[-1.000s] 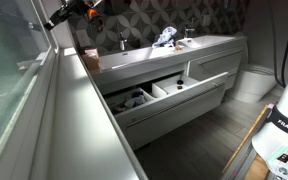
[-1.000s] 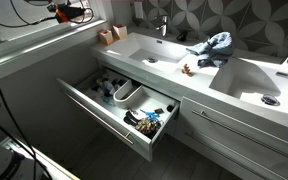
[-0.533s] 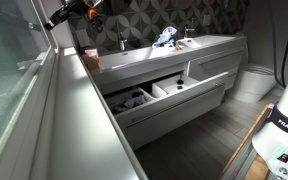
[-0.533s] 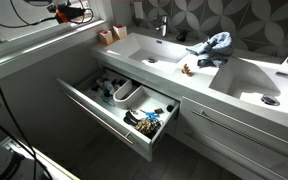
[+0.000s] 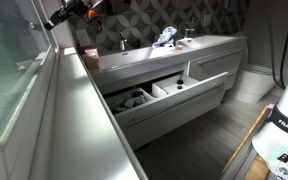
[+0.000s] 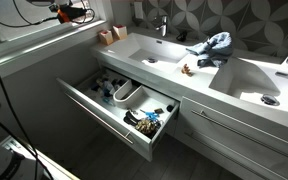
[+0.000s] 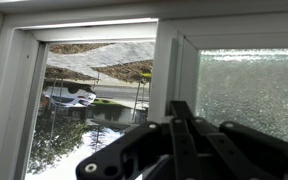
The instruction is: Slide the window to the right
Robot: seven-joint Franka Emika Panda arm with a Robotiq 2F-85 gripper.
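The window's frosted pane fills the right of the wrist view, and its white frame stile stands just ahead of my fingertips. To the left of the stile the window is open, showing a street and a car outside. My gripper comes in from the bottom with its jaws closed together and nothing between them, its tips at the stile. In both exterior views the gripper is up by the window at the far end of the sill. The frosted pane also shows large at the left.
A white vanity with two sinks stands below the window. Its upper drawer is pulled open and holds several small items. A blue cloth lies between the sinks. A white robot arm marked Franka shows at the right edge of exterior view 1.
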